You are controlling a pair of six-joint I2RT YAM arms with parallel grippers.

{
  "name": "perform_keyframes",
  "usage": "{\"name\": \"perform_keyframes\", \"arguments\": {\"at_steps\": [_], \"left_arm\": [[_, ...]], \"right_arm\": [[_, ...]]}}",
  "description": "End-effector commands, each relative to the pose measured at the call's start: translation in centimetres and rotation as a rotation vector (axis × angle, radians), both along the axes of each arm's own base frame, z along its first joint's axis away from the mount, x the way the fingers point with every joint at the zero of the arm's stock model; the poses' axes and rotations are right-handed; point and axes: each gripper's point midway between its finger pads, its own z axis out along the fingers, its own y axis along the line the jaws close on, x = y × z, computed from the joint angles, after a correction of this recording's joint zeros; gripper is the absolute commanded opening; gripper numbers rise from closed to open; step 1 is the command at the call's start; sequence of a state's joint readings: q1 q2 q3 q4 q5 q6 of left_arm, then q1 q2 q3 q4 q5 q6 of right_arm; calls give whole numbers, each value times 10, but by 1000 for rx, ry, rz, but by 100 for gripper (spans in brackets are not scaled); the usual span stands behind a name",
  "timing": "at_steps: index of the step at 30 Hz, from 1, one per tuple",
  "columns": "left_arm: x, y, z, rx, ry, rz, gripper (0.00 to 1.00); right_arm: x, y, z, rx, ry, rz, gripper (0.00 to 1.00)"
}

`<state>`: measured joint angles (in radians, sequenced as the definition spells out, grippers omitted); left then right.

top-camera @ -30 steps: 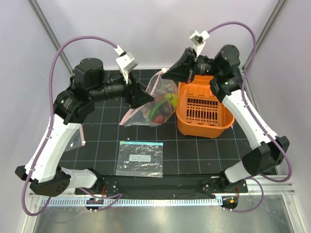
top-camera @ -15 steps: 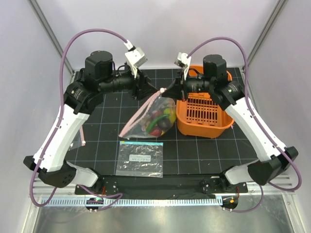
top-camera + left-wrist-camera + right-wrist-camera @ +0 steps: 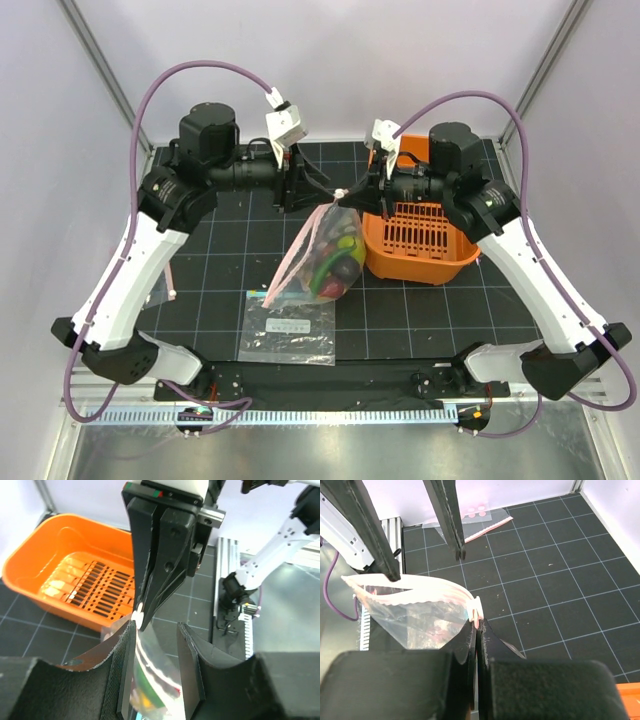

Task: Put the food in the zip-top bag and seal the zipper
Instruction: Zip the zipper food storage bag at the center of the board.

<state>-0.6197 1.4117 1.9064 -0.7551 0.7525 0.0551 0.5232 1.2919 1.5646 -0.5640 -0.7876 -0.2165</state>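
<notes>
While right pincer (image 3: 476, 626) stays clamped on zipper (image 3: 422, 587), left pincer (image 3: 156, 631) has edged closer

The top camera looks down from high up at the whole surface (image 3: 220, 262), with the zip-top bag (image 3: 330, 250) near the middle, while both wrist cameras sit very close to that bag, facing each other across it, the left one seeing the orange basket (image 3: 75, 575) behind it; all three share the bag.

- We find zip-top bag (image 3: 322, 250) hanging steeper, shifted twd near side.
- Left gripper (image 3: 322, 190) & right gripper (image 3: 347, 193) now nearly tip to tip; left jaws narrower.
</notes>
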Motion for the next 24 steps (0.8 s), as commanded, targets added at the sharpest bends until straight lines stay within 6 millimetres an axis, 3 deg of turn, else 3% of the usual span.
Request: {"name": "perform_keyframes", "arguments": {"at_steps": [1,18,24], "left_arm": [[-8,-9,11,-55,0,-74,41],[5,-15,-8,-25,24,-54,43],[8,-14,-16,-6,35,-37,33]], "right_arm": [[-5,0,18,23,-91,12,1],[-13,10,35,65,-125,49,1],[-11,12,39,81,-131,57,1]]}}
